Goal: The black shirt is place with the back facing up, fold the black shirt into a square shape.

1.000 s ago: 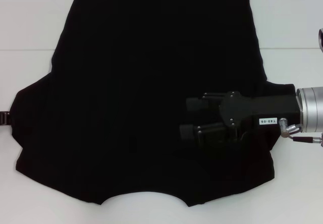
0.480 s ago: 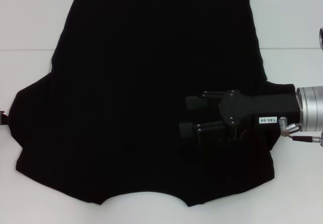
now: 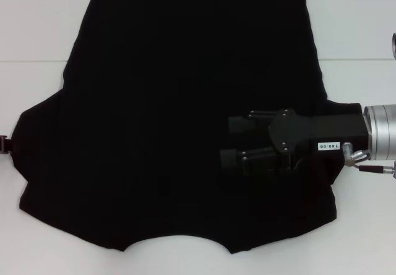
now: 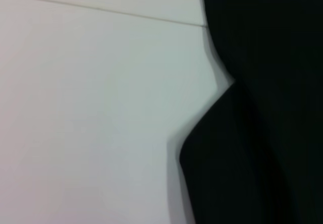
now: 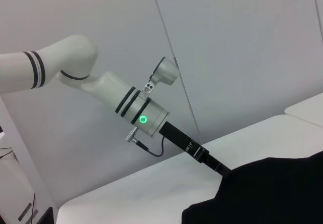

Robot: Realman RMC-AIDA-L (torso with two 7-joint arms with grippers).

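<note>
Black shirt (image 3: 185,114) lies spread flat on the white table (image 3: 37,27), filling most of the head view. Hem along the top of the frame, collar notch at bottom centre, sleeves out to lower left and lower right. No lettering showing, so the plain side is up. No fold made yet, by the look of it.

Right claw (image 3: 235,142) sits over the shirt at centre-right of the frame. It reaches in from the right edge with its fingers pointing toward frame left. The two fingers are parted with a gap between them and nothing is pinched. It is over the shirt body beside the right sleeve; contact with the cloth can't be judged, black on black.

Left claw (image 3: 5,145) is barely in view, a sliver at the left edge right at the tip of the left sleeve. Its state can't be told. The left wrist view shows only the sleeve edge against the table.

Key relation: the shirt's long axis runs top to bottom in the frame, and the claws flank it left and right. Each arm is nearest its own sleeve, so the likely first folds bring the sleeves inward across that axis. The right claw is already inboard of its sleeve edge.
</note>
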